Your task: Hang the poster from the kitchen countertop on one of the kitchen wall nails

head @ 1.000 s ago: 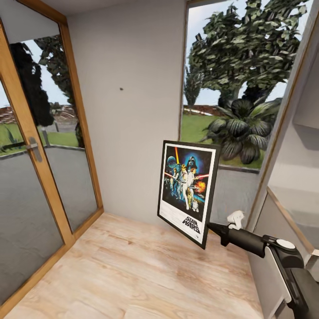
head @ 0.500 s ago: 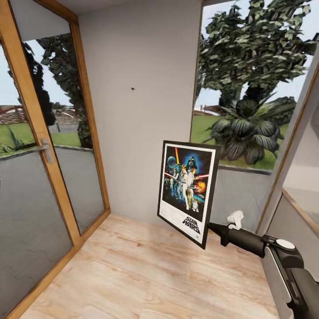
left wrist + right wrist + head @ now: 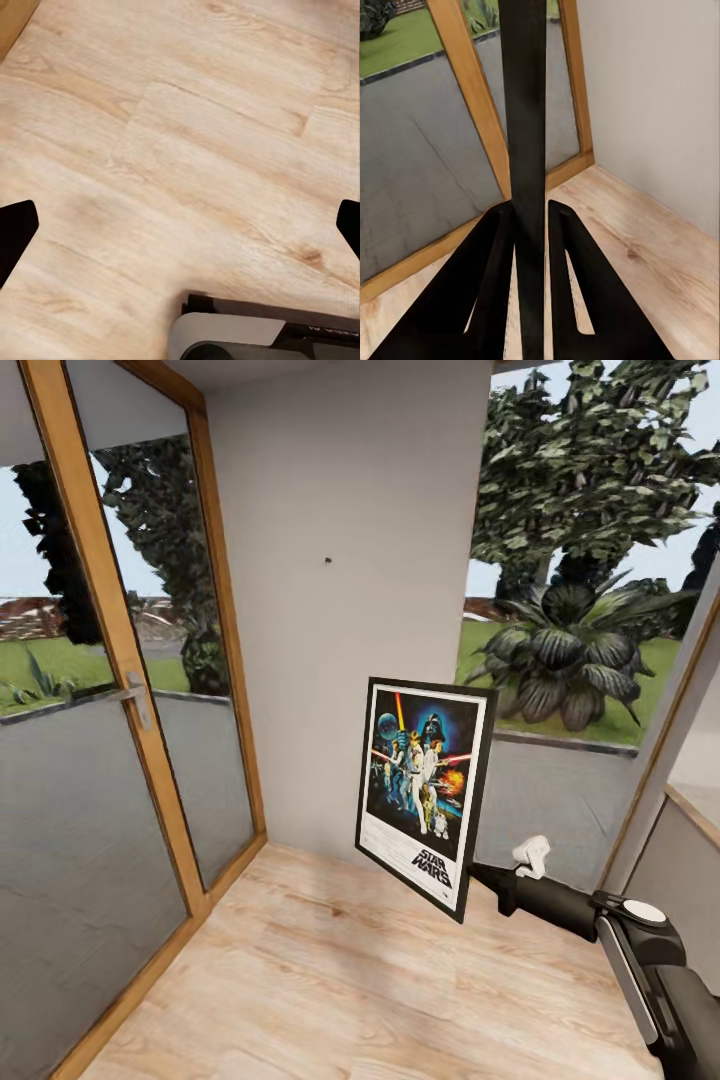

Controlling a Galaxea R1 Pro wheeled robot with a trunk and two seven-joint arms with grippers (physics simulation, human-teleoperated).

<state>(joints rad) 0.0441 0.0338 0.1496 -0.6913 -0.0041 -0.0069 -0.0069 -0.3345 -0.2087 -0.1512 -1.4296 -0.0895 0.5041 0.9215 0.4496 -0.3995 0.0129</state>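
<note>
The Star Wars poster (image 3: 425, 788), black-framed with a white border, hangs upright in the air in front of the pale grey wall. My right gripper (image 3: 480, 875) is shut on its lower right edge, the arm reaching in from the right. In the right wrist view the poster's black frame edge (image 3: 526, 112) runs straight up between the two dark fingers (image 3: 487, 300), which press on it. One wall nail (image 3: 328, 561), a tiny dark dot, sits on the plaster above and left of the poster. My left gripper (image 3: 180, 225) stands open over the wooden floor. The kitchen countertop is partly in view at the far right.
A glass door with a wooden frame (image 3: 110, 620) and a metal handle (image 3: 138, 698) lines the left side. A large window (image 3: 590, 560) with trees outside is at the right. A pale wooden floor (image 3: 330, 980) lies below. A pale cabinet side (image 3: 690, 860) stands at the far right.
The whole view has shifted rightward as the camera turned left: door, wall and nail slid right. The poster and right arm keep the same place in the picture.
</note>
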